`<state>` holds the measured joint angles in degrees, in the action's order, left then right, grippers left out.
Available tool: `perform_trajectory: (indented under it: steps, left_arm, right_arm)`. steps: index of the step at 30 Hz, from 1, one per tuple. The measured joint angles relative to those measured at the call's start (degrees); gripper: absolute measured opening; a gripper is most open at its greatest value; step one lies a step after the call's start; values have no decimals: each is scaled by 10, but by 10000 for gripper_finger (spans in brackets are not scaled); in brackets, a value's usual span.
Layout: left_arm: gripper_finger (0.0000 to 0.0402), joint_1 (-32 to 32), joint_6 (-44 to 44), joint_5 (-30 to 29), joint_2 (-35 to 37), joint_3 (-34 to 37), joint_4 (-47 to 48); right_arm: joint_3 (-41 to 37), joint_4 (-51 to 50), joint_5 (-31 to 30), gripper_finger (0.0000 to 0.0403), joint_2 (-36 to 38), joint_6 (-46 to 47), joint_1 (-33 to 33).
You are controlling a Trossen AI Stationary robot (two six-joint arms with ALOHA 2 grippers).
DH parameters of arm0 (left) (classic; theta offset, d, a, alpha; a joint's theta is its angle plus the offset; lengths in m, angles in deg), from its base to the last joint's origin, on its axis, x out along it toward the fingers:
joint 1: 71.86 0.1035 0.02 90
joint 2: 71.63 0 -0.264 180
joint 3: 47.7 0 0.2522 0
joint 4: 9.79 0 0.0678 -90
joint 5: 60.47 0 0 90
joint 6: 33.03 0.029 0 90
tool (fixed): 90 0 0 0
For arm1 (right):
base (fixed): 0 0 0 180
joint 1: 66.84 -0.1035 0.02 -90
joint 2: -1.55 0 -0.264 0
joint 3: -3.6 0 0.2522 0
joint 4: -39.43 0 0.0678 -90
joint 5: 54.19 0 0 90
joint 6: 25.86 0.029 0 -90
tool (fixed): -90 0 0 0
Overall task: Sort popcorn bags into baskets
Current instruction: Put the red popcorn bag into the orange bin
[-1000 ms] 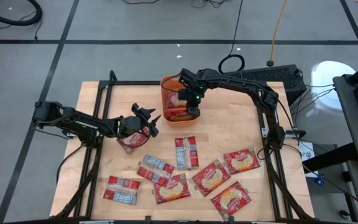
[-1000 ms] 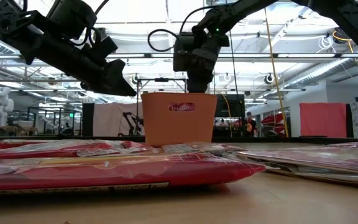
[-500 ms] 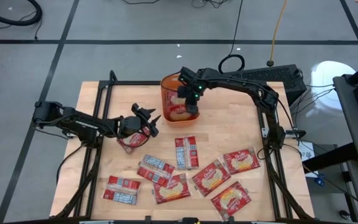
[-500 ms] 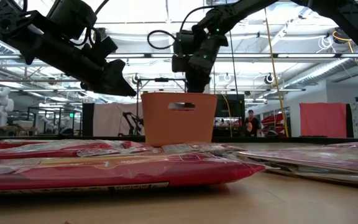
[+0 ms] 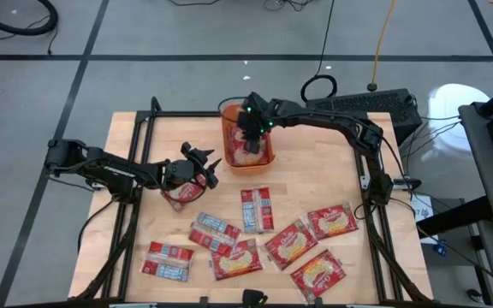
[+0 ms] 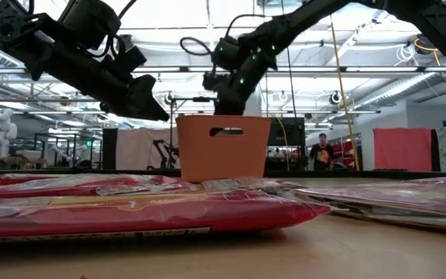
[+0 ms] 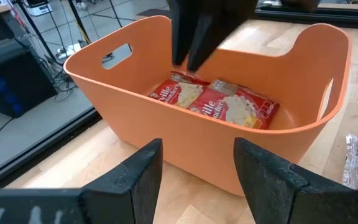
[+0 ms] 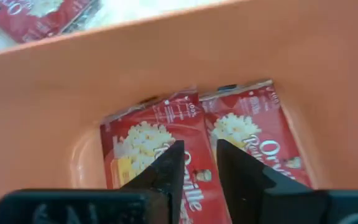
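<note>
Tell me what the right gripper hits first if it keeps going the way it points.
Probably the popcorn bags lying in the orange basket: the right gripper, fingers slightly apart, points down at them.

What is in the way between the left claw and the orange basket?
Nothing visible. The left gripper is open and faces the orange basket across bare wood. The right gripper hangs over the basket, above two popcorn bags inside.
</note>
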<state>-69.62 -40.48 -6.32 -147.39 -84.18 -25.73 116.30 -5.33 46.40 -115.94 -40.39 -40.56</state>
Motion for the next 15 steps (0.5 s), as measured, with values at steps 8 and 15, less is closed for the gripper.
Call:
perform_trajectory:
  steps: [8, 15]
  left_arm:
    - [200, 2, 12, 0, 0, 0, -5]
    - [200, 17, 12, 0, 0, 0, -14]
  right_arm:
    - [-89, 64, 1, 25, 0, 14, 0]
    - [-108, 61, -1, 11, 0, 26, -4]
